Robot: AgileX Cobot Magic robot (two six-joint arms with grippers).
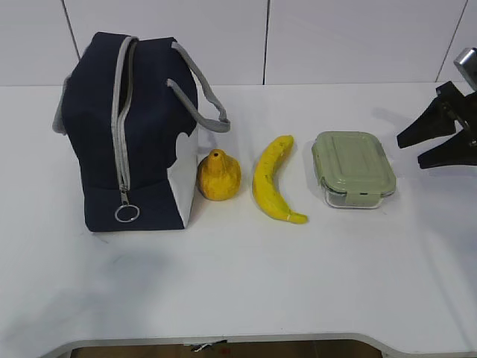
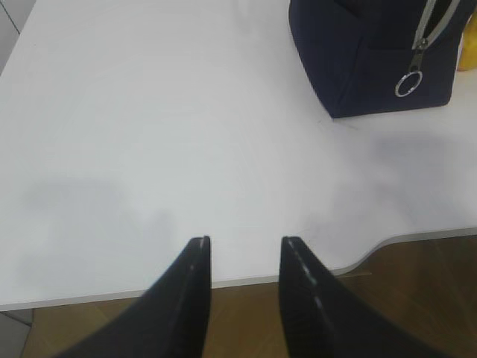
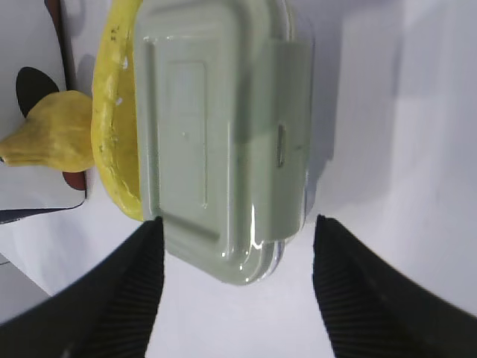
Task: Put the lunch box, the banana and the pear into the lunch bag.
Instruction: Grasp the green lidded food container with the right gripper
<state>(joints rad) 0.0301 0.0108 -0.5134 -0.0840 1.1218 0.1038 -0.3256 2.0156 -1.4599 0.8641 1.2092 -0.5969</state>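
Observation:
The navy lunch bag [image 1: 141, 142] stands at the left with its grey zipper open and its ring pull [image 1: 127, 213] hanging low. To its right lie the yellow-orange pear [image 1: 218, 176], the banana [image 1: 272, 181] and the green-lidded lunch box [image 1: 353, 168], in a row. My right gripper [image 1: 412, 151] hangs open just right of the lunch box, apart from it. In the right wrist view the lunch box [image 3: 216, 127] lies ahead of the right gripper [image 3: 238, 224], its near end showing between the fingertips. My left gripper [image 2: 246, 242] is open and holds nothing over the table's front edge.
In the left wrist view the lunch bag [image 2: 365, 60] sits far off at the upper right. The white table [image 1: 238, 291] has a curved cut-out in its front edge. The banana [image 3: 112, 127] and pear [image 3: 48, 138] lie just left of the lunch box.

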